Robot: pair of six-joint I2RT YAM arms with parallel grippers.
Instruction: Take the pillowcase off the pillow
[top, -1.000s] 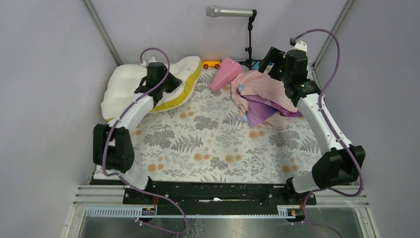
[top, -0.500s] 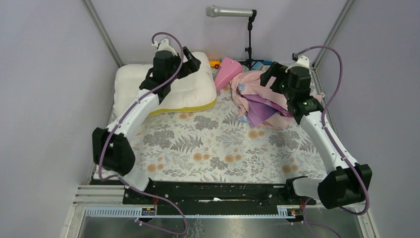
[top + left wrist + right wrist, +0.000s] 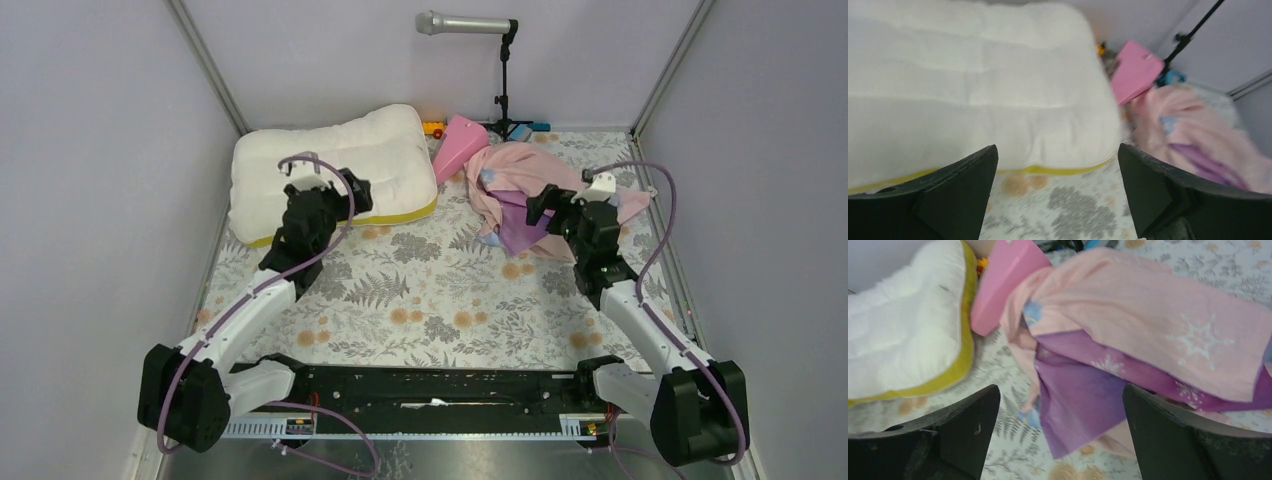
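The pillow (image 3: 330, 165), white and quilted with a yellow band on its near edge, lies flat and bare at the back left. The pillowcase (image 3: 520, 190), pink and purple with snowflakes, sits crumpled at the back right, fully off the pillow. My left gripper (image 3: 352, 192) hovers open just in front of the pillow's yellow edge and holds nothing. The left wrist view shows the pillow (image 3: 973, 90) beyond the spread left gripper (image 3: 1058, 195). My right gripper (image 3: 545, 205) is open over the pillowcase's near edge. In the right wrist view, purple pillowcase (image 3: 1128, 340) lies ahead of the empty right gripper (image 3: 1060, 435).
A stiff pink wedge (image 3: 455, 145) stands between pillow and pillowcase, with a small orange toy (image 3: 430, 128) behind it. A microphone stand (image 3: 503, 90) rises at the back centre. Walls close in on both sides. The floral cloth (image 3: 430, 300) covers the table.
My left gripper opened and let go of the pillow, which dropped flat. Both arms then drew back toward the near side and the right one lowered.
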